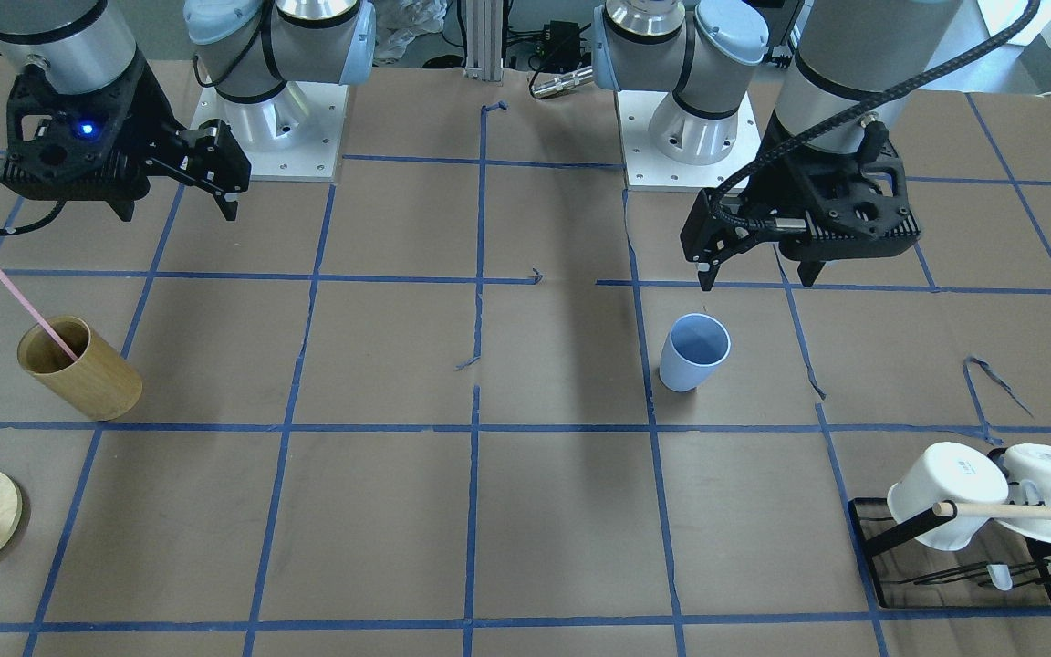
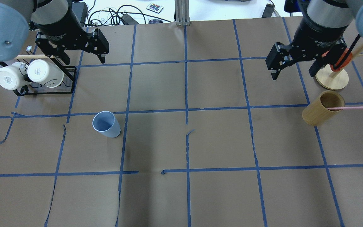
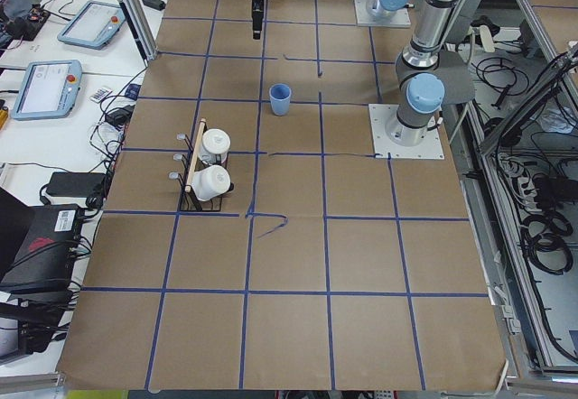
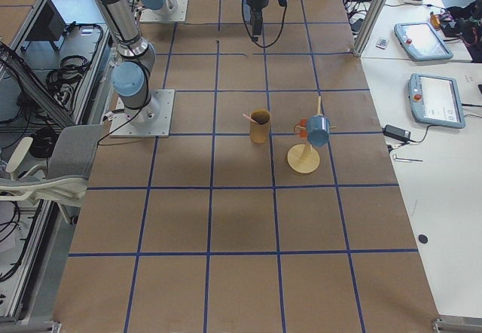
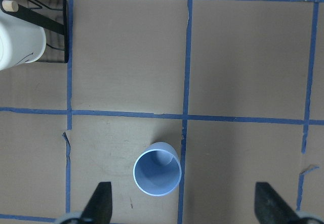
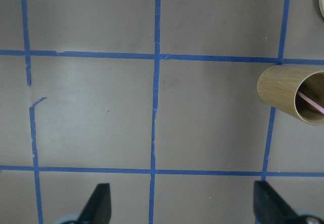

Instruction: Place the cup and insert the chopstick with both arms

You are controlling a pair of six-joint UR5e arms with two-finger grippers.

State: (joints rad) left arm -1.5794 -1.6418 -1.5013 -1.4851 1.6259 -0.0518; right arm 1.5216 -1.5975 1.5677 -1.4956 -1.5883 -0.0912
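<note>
Hovering over the desk (image 2: 219, 195), the left tool (image 2: 84, 59) has its fingers spread wide, gripping nothing; the cup (image 2: 106, 124) stands upright beneath it, untouched, between the desk's middle and its left edge; the right tool (image 2: 292, 75) hangs spread and empty too; the chopstick (image 2: 351, 108) leans inside the holder (image 2: 318, 113) near the right edge.

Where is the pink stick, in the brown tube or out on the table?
In. The thin pink chopstick has its lower end inside the tall round bamboo holder; the rest pokes out over the rim.
</note>
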